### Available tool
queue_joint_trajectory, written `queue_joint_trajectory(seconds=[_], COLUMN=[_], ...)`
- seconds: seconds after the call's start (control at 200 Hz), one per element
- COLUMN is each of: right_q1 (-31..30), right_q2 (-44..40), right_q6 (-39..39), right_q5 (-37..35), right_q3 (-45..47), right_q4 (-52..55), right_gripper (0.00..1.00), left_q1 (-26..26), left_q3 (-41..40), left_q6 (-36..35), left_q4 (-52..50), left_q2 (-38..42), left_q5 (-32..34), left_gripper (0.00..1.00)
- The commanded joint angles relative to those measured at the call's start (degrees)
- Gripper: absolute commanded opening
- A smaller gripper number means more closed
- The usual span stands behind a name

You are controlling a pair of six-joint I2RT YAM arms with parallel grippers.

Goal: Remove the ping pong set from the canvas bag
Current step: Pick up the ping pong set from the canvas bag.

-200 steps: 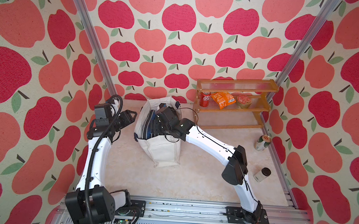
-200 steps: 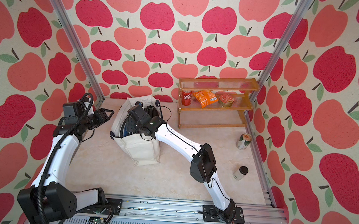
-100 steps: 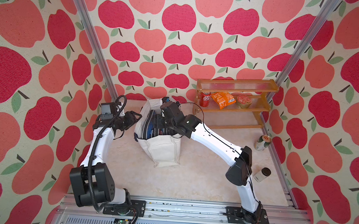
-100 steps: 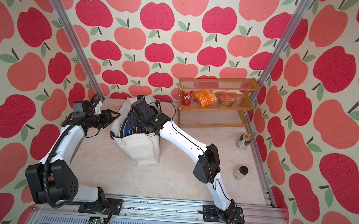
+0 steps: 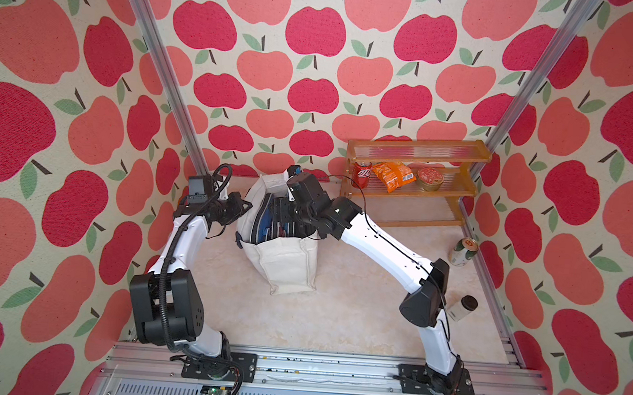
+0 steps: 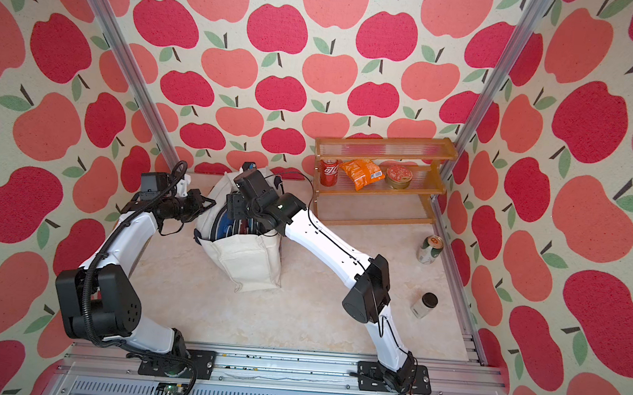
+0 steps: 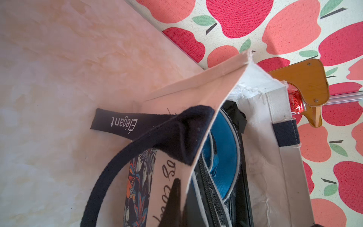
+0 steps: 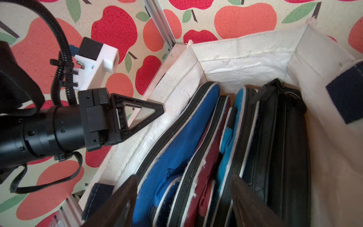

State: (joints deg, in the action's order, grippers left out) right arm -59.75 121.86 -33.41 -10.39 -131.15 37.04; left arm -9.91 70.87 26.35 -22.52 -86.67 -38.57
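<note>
The left gripper (image 5: 245, 205), open a moment earlier, is now pinching shut on the left rim of the canvas bag (image 5: 287, 265), apparently steadying it. The right gripper (image 8: 182, 204) is hovering wide open over the ping pong set (image 8: 176, 149), which is still standing inside the bag.

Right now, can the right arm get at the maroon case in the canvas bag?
Probably yes. The canvas bag stands open, the left fingers pinching its rim, and the right fingers hang open just above the maroon case with nothing over it. The blue cases beside it press close, though.
</note>
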Motion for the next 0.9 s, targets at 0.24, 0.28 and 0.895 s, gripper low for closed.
queue_joint_trajectory(seconds=[0.24,0.28,0.895], right_q1=[-0.98,-1.14,-2.83], right_q2=[6.45,6.87,15.66], right_q6=[-4.29,-4.4,-5.0], right_q5=[0.64,0.47,0.52], right_q3=[-10.97,-11.29,-17.15], right_q4=[8.33,9.06,14.27], right_gripper=[0.8,0.8,0.76], left_q1=[3.34,3.41,4.98], left_q3=[0.66,0.54,-0.78], left_q6=[3.4,3.36,2.19], left_q4=[5.94,5.9,5.08], left_q2=[7.48,7.89,9.25], left_q5=[-1.43,-1.51,1.3], left_gripper=[0.0,0.0,0.0])
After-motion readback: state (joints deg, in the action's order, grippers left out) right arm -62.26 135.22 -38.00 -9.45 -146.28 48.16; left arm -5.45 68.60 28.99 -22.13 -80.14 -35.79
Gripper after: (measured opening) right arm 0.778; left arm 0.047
